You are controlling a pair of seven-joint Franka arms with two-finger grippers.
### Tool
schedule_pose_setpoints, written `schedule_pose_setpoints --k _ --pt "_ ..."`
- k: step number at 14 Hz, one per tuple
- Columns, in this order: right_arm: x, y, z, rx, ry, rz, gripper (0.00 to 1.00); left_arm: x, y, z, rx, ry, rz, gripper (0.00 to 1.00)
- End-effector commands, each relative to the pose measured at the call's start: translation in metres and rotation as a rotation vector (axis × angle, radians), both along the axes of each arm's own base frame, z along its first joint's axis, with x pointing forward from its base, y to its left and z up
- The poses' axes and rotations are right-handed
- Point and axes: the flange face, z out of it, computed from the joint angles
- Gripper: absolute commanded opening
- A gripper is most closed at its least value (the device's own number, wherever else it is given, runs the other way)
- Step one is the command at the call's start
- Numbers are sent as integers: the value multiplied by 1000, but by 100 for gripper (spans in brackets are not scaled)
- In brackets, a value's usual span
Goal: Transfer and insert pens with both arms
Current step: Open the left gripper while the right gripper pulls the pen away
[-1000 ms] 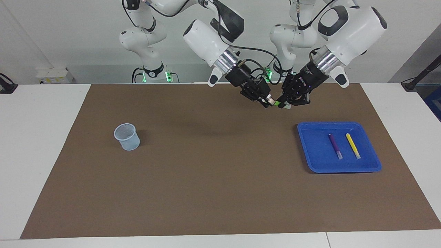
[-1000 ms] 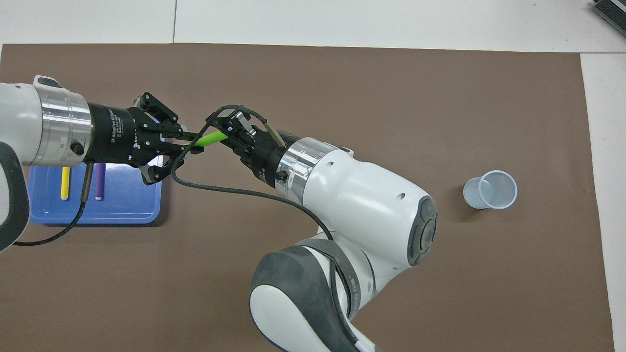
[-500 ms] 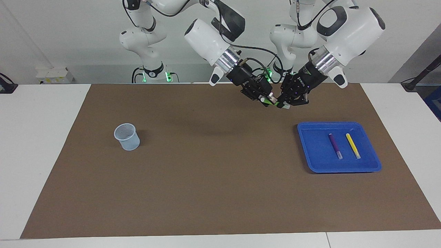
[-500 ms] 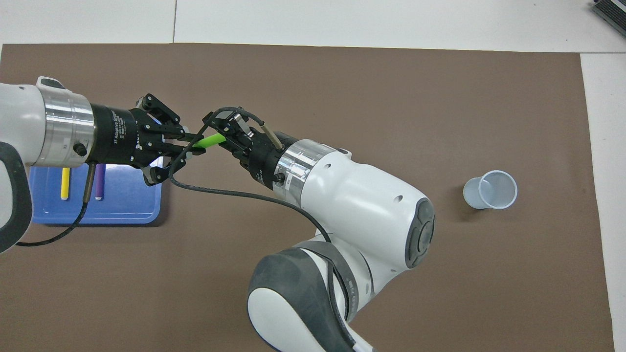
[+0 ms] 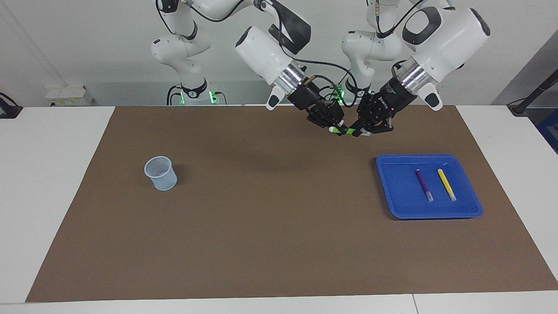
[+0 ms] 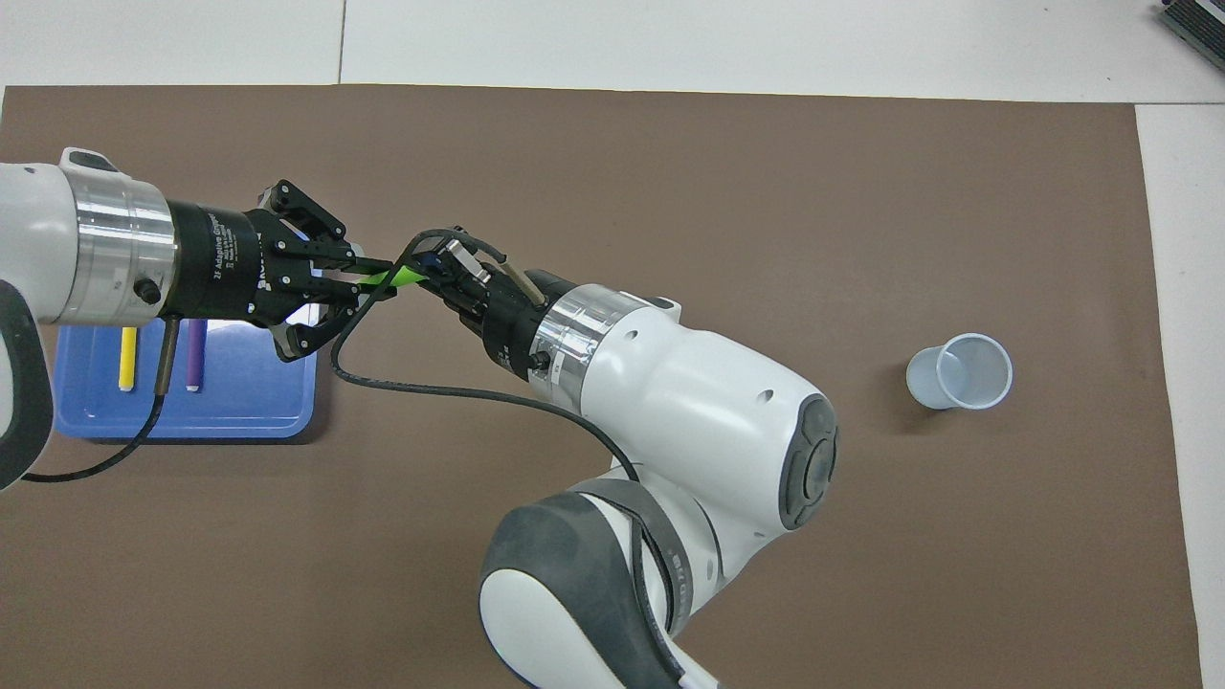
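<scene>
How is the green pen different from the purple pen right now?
The green pen is up in the air, pinched at one end by the left gripper and at the other by the right gripper. The purple pen lies flat in the blue tray, beside the yellow pen, and nothing touches it. One is bright green, the other dark purple. Both are short, slim markers.
</scene>
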Motion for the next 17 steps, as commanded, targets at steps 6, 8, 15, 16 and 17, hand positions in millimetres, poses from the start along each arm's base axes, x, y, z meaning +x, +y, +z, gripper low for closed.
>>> schedule_pose_setpoints --k 6,8,15,16,17 --pt "10 -14 4 -12 -44 -8 0 -9 -4 -1 -6 21 2 0" --pt "10 -14 3 -17 -48 -3 0 -9 -4 -1 -4 19 0 0" --pt "13 -17 3 -31 -55 14 0 -16 -15 4 32 -4 -25 77" --pt "13 -17 2 -40 -51 29 0 -16 -14 5 31 -6 -23 78" --pt "14 -19 1 -50 -54 42 0 -16 -14 4 32 -5 -25 79"
